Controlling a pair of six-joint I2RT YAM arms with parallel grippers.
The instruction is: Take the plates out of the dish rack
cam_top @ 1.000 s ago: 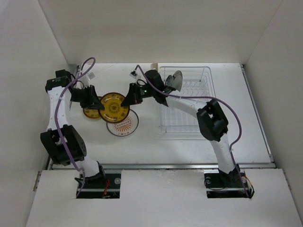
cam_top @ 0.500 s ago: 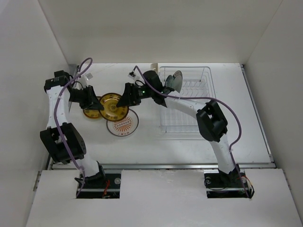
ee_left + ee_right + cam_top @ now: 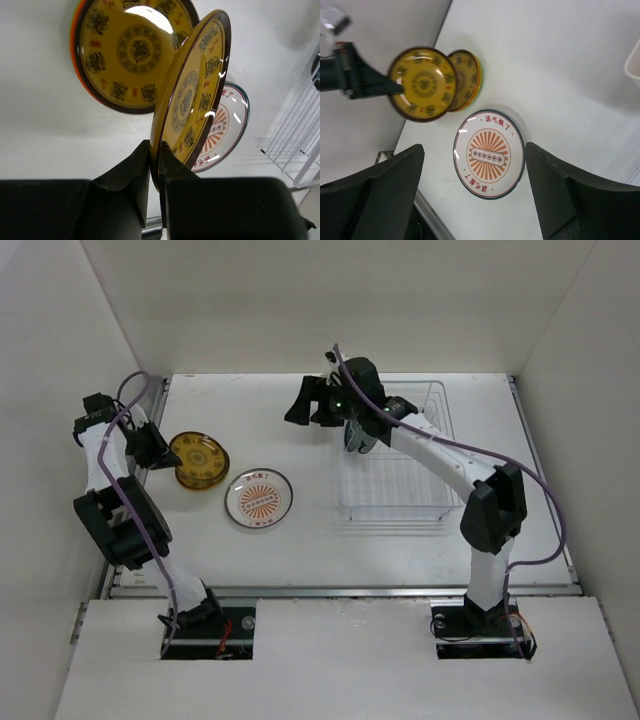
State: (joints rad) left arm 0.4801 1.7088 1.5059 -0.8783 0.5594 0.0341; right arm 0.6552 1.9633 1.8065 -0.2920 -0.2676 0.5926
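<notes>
Plates: three lie out on the table (image 3: 350, 550) and one is in the left gripper (image 3: 154, 147). That gripper is pinched tight on the lower rim of a yellow patterned plate, the held plate (image 3: 192, 95), which is tilted somewhat, off the table, at the far left.

Just behind and under it a second yellow plate (image 3: 130, 50) lies flat on an orange plate (image 3: 479, 75); only the orange rim shows. In the top view the held plate and this stack overlap, so I can't split them there.

The sunburst plate (image 3: 259, 498), white with a dark rim, lies flat by itself, near the stack but apart from it, between the stack and the rack (image 3: 400, 480).

The rack sits right of centre. Two dark plates stand at its far-left corner, mostly hidden by the right arm.

The right gripper (image 3: 296, 405) hangs in the air just left of the rack's far corner. Its fingers (image 3: 385, 190) are spread wide and hold nothing.
</notes>
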